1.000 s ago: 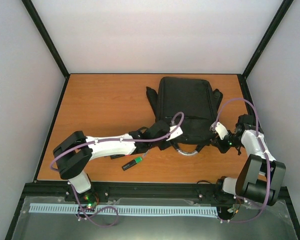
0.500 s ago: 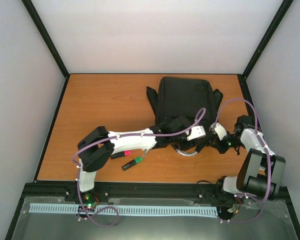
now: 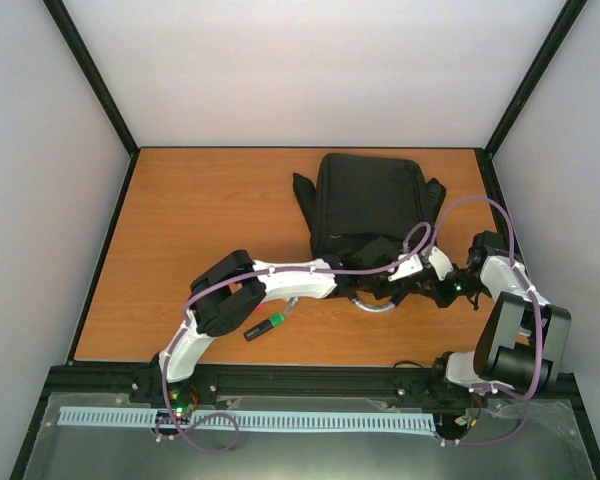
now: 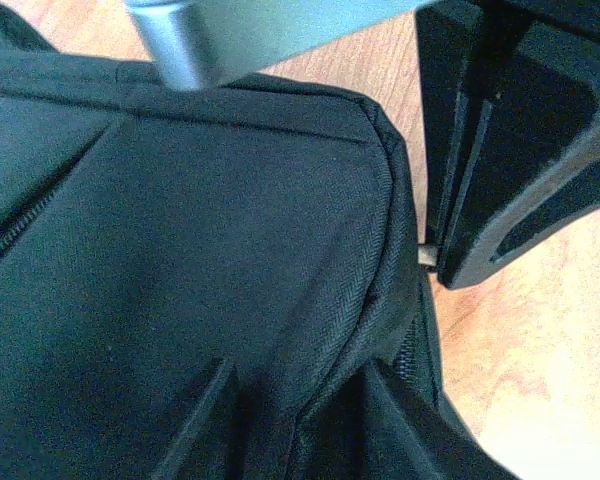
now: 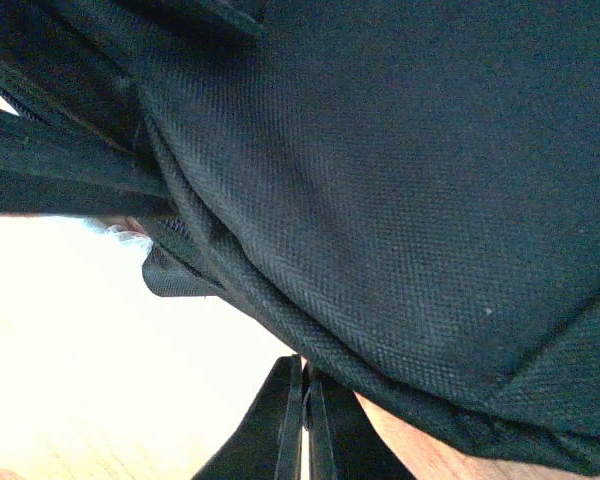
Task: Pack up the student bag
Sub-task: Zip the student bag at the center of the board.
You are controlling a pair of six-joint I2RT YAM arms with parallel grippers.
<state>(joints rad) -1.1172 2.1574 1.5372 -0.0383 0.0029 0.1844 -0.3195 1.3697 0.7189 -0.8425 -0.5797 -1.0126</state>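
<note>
Orange wooden table [image 3: 200, 210], pale grey walls [image 3: 310, 70], black student bag [image 3: 370, 200], right pincer [image 5: 303, 378] closed, left pincer [image 3: 410, 270] state unclear.

Soft, even light fills the overhead view, shadows faint. Both wrist views blur close up: the student bag [image 4: 180, 250] reads dark, and the table [image 5: 50, 340] glares nearly white.

Open wood runs down the left half of the table [image 3: 190, 230], from the near edge to the back wall, which is the widest way through. The student bag [image 3: 368, 195] fills the far right-centre, with straps sticking out on both sides. The left arm [image 3: 290, 282] stretches across the bag's near edge and bars any approach from the front; a green marker [image 3: 267, 325] lies just beside its elbow. On the right only a narrow strip runs between bag and table edge, and the right arm [image 3: 510, 290] crowds it.
</note>
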